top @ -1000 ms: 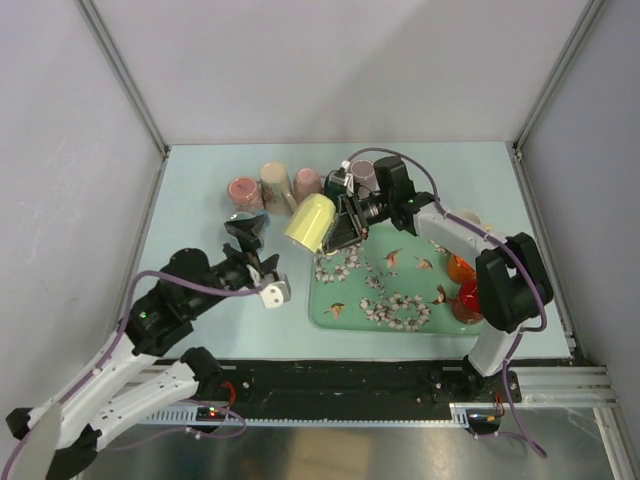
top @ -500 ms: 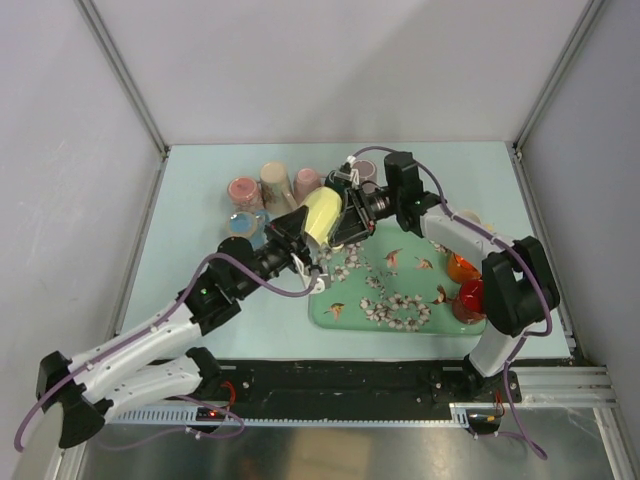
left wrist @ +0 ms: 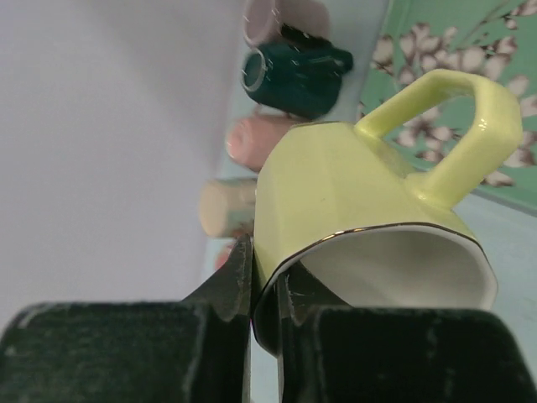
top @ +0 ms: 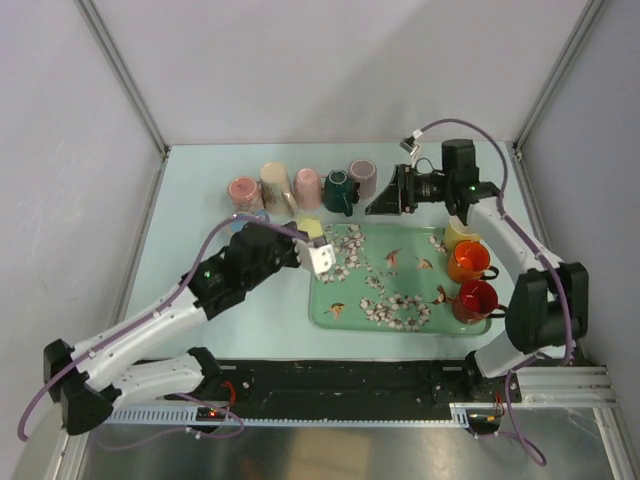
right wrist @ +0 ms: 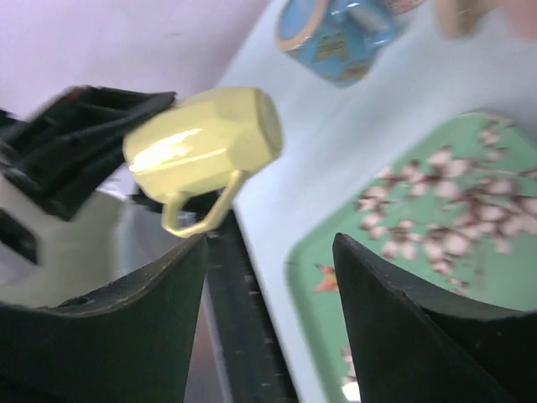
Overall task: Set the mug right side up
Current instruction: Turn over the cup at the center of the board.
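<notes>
My left fingers (left wrist: 237,281) are clamped on the yellow mug (left wrist: 352,193) at its rim, one inside and one outside. It hangs on its side over the bench by the tray (top: 330,318), long axis running out from my wrist. My right fingers (right wrist: 394,336) are spread wide, empty and well apart. The teal mug (top: 338,190) sits near, just beyond.

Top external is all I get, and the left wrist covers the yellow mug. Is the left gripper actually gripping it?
Observer: Yes. The left wrist view shows the left gripper pinching the rim of the yellow mug, one finger inside and one outside.
Operator: Is the right gripper touching it?
Observer: No. The right gripper is open and apart from the mug.
Operator: Where is the handle?
Observer: In the left wrist view the handle sticks out on the side toward the green tray.
</notes>
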Robot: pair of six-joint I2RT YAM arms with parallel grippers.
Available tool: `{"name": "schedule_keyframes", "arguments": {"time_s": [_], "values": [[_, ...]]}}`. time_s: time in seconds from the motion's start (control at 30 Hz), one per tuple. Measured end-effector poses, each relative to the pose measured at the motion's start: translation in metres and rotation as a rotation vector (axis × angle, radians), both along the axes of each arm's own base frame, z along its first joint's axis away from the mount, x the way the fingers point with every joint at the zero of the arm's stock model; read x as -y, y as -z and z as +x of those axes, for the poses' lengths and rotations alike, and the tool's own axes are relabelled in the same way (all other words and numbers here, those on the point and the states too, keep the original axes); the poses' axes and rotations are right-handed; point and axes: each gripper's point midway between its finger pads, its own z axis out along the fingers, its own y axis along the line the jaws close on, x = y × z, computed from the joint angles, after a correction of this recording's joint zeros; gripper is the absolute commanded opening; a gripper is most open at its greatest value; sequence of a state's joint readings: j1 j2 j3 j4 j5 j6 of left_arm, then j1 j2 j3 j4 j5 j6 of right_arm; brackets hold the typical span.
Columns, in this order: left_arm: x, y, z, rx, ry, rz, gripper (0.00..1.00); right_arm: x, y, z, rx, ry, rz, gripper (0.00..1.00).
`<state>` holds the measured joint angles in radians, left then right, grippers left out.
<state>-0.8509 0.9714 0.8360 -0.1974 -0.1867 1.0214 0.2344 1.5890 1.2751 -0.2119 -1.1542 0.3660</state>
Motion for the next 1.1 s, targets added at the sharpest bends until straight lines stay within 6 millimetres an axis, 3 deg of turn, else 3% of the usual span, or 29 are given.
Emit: {"name": "schedule_keyframes", "arguments": {"time_s": [0.07, 0.17, 0.33, 0.43, 0.63, 0.87, 0.93, 1.0, 1.1], "values": [[-0.002, 0.005, -0.001, -0.12, -0.06, -0.013, 0.0, 0.012, 0.002, 0.002, 0.151, 0.051, -0.095, 0.69], [-0.002, 0.006, -0.002, -0.27, -0.138, -0.061, 0.0, 0.016, -0.001, -0.016, 0.432, 0.021, -0.212, 0.7], [0.006, 0.027, -0.009, -0.541, -0.24, -0.106, 0.0, 0.01, 0.009, -0.092, 0.938, -0.155, -0.344, 0.69], [0.013, 0.047, -0.013, -0.674, -0.288, -0.085, 0.0, 0.005, 0.024, -0.114, 1.099, -0.231, -0.406, 0.67], [0.026, 0.075, -0.027, -0.881, -0.33, -0.031, 0.0, -0.01, 0.061, -0.114, 1.234, -0.316, -0.551, 0.66], [0.036, 0.074, -0.032, -0.952, -0.331, -0.048, 0.0, -0.032, 0.066, -0.095, 1.347, -0.312, -0.609, 0.61], [0.039, 0.072, -0.03, -0.951, -0.329, -0.054, 0.0, -0.042, 0.069, -0.094, 1.379, -0.328, -0.607, 0.51], [0.041, 0.07, -0.028, -0.951, -0.328, -0.059, 0.02, -0.051, 0.074, -0.094, 1.401, -0.347, -0.605, 0.34], [0.038, 0.074, -0.031, -0.966, -0.339, -0.035, 0.17, -0.056, 0.078, -0.089, 1.409, -0.345, -0.615, 0.07]]}}
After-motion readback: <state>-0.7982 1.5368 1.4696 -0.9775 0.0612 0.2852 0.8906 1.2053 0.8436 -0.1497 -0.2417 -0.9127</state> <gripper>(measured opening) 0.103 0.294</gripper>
